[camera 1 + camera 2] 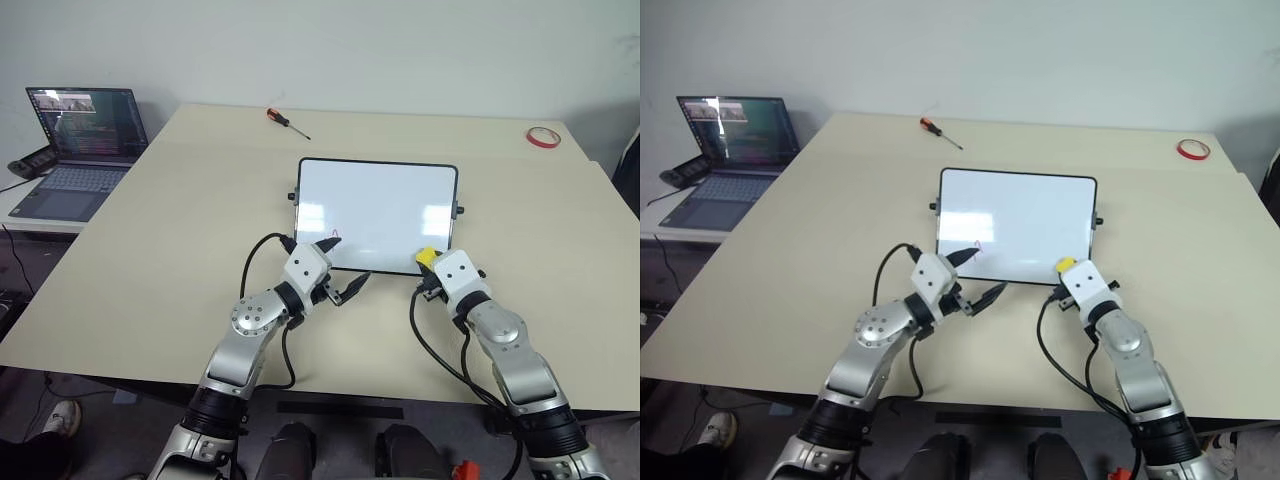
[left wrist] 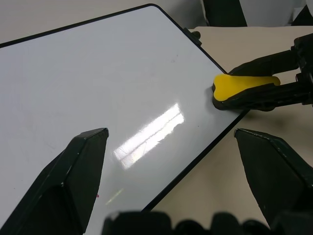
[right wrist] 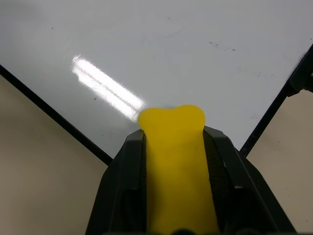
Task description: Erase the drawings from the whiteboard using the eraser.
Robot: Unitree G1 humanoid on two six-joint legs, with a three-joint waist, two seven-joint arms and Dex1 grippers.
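My right tool (image 3: 173,147) pinches the small yellow eraser with its black base (image 1: 426,257), its tip on the near right corner of the black-framed white rectangular whiteboard (image 1: 380,205) lying mid-tabletop (image 1: 150,260). My left tool (image 1: 343,270) stands spread over the near edge, beside a faint red marker scribble (image 1: 334,236).

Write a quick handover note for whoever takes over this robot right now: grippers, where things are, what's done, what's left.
Right gripper: shut on the eraser, at the whiteboard's near right corner.
Left gripper: open, empty, at the board's near left edge.
Whiteboard: flat on the table, mid-table.
Done: most of the board looks clean.
Left: a small red drawing beside the left gripper, plus faint specks near the eraser.
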